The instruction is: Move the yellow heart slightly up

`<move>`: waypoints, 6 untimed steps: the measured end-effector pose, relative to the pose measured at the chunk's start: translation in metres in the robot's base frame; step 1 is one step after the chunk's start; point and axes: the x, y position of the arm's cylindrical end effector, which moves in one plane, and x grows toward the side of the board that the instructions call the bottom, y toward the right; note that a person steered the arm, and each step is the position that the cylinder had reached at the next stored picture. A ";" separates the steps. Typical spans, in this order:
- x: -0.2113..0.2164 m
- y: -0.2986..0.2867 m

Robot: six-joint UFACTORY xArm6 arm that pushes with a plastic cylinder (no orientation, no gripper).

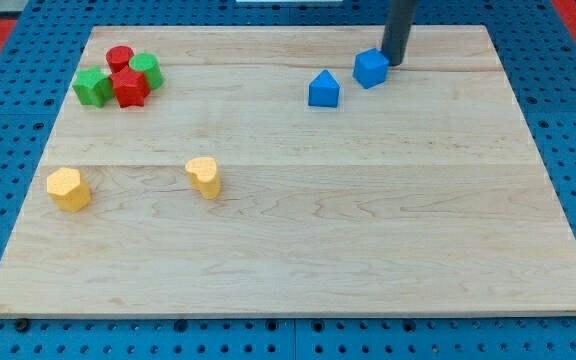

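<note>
The yellow heart [204, 176] lies on the wooden board [368, 230], left of centre. A second yellow block [69, 189], roughly hexagonal, lies further left near the board's left edge. My tip [396, 63] is at the view's top, right of centre, touching or just beside the right side of a blue cube [371, 68]. It is far from the yellow heart, up and to the right of it.
A blue house-shaped block [323, 90] lies just left of the blue cube. At the top left sits a tight cluster: a red cylinder [119, 58], a red star-like block [128, 88], a green block [146, 69] and another green block [92, 87].
</note>
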 end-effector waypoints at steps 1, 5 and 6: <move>0.023 -0.018; 0.143 0.042; 0.199 0.035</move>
